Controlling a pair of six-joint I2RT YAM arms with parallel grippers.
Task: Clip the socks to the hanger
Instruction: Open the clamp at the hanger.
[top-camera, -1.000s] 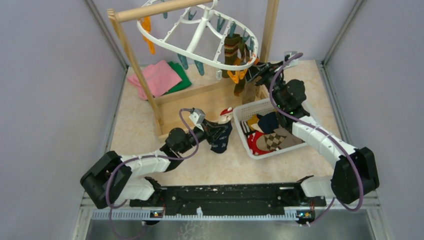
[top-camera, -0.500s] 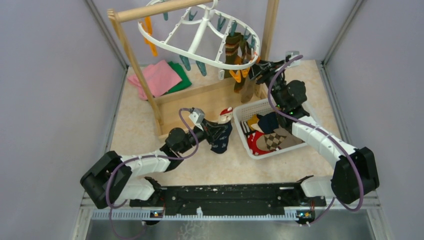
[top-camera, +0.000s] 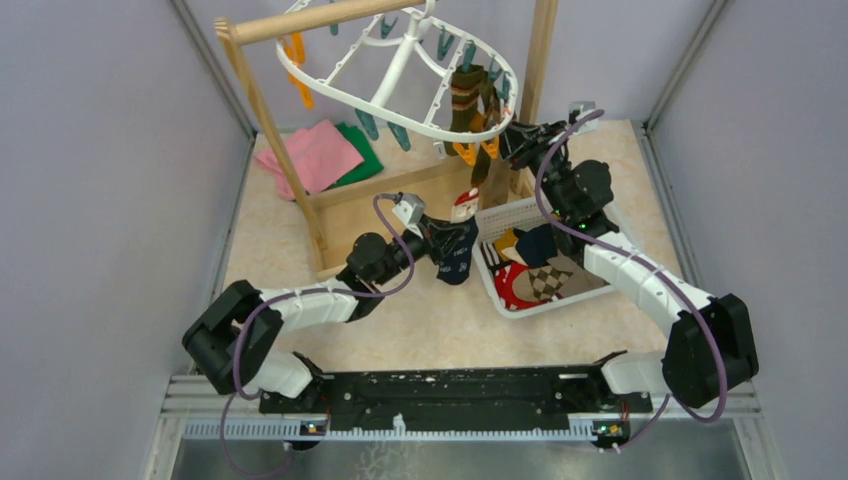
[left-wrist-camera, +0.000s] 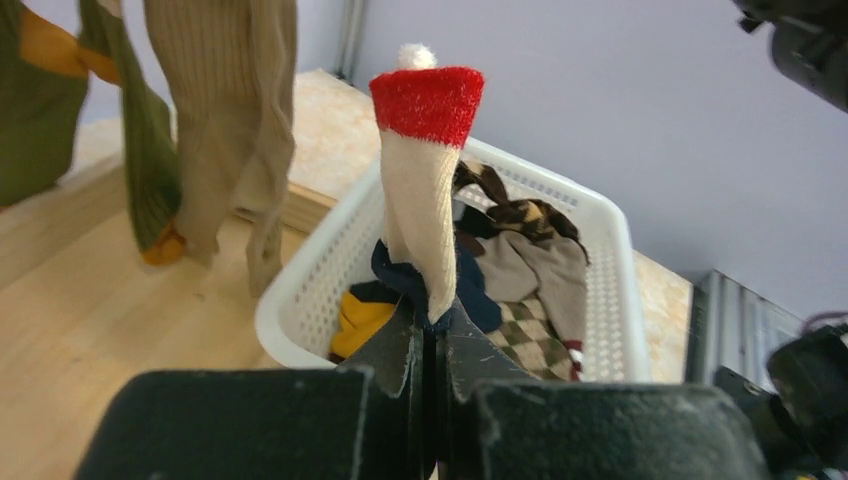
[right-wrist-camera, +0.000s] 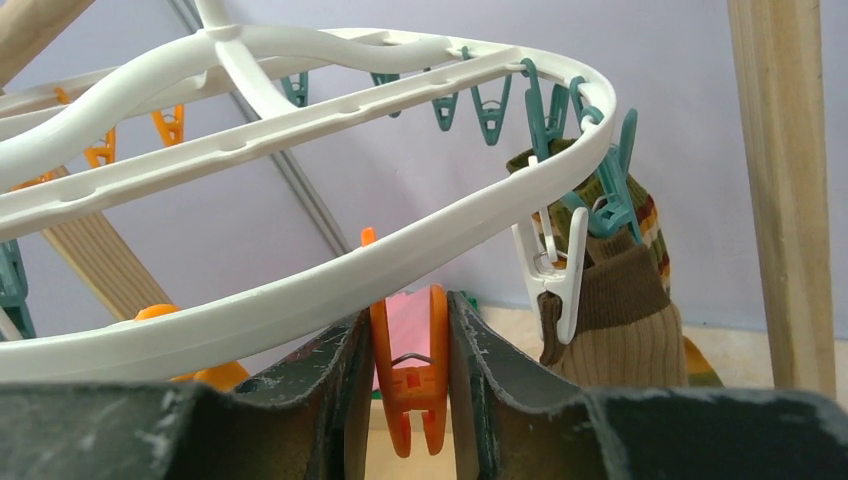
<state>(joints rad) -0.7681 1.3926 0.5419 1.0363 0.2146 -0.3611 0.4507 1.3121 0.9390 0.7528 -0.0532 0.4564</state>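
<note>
Since second ago, left arm swings forward and right, bringing dark navy fabric sock with red-white cuff (top-camera: 458, 252) up beside white slotted plastic basket (top-camera: 497, 218). We see left pincer (left-wrist-camera: 432, 322) pressed together on that sock, cuff end upright. We see right pincer (right-wrist-camera: 408, 330) narrower than before, clamped on orange plastic clip (right-wrist-camera: 410, 385) dangling from large white plastic oval hanger (right-wrist-camera: 300, 292). Olive-brown striped sock (top-camera: 462, 98) and plain tan sock (top-camera: 484, 168) hang clipped there; more socks lie in basket.
</note>
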